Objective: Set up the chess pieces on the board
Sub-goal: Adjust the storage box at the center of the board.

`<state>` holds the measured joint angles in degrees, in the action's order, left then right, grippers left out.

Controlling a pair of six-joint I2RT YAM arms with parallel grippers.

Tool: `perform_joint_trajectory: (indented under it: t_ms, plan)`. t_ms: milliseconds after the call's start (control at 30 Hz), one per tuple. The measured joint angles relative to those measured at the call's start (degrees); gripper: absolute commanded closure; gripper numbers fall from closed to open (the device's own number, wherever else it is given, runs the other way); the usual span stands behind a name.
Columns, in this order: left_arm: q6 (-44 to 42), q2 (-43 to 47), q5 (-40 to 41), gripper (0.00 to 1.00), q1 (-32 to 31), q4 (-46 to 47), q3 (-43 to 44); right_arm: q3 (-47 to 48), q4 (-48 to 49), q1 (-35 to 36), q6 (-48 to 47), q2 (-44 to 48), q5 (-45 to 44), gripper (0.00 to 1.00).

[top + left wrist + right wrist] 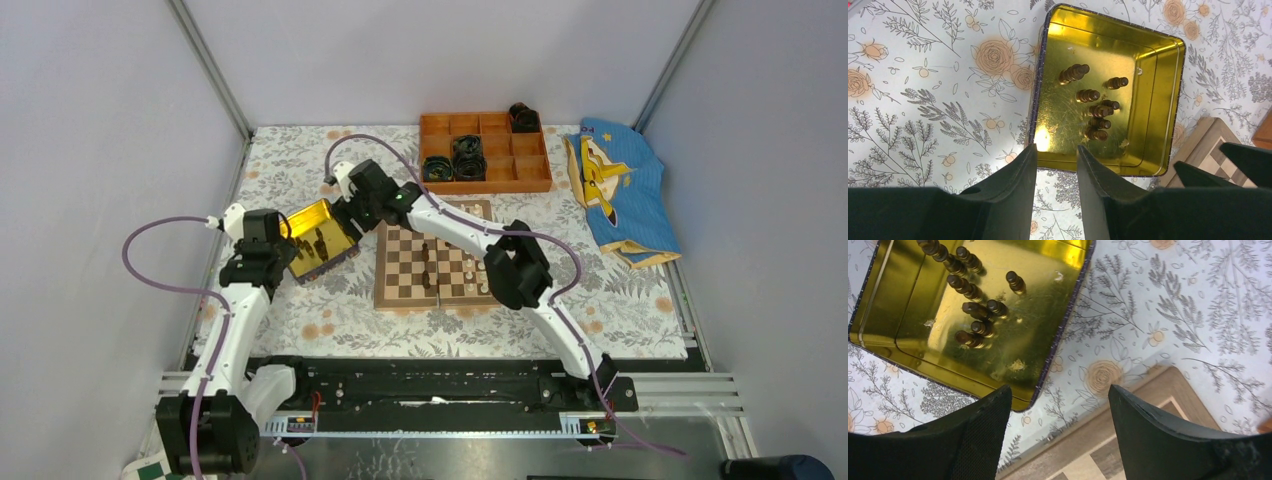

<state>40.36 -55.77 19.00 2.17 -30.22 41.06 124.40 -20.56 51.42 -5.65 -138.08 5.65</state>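
Left gripper (1057,148) hangs over the near edge of the gold tray (1153,100), jaws only a narrow slit apart with nothing in them (just tray rim and the floral tablecloth (923,100) showing through the gap). A bunch of dark chess pieces (1093,107) sits inside the tray. Right gripper (1059,388) hovers between the tray and the board's corner, jaws wide and empty. The board (400,270) lies just right of the tray, with a few pieces standing around its middle. Behind it there's an orange box (485,187) holding black rolls (466,155), and a blue cloth (620,190) far right.
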Motion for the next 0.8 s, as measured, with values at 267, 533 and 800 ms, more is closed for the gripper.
perform_joint_trajectory:
  t_ms: [267,533,800]
  plan:
    - [0.02,2.56,0.00,0.58,0.00,-0.09,-0.46,3.26,-1.62,2.01,0.61,-4.00,0.02,0.31]
    - [0.02,2.75,0.00,0.58,0.00,-0.13,-1.51,3.28,-2.19,2.27,1.79,-5.49,-0.31,0.44]
    - [0.02,2.84,0.04,0.58,0.00,-0.20,-1.79,3.28,-2.73,2.27,2.51,-5.77,-1.09,0.58]
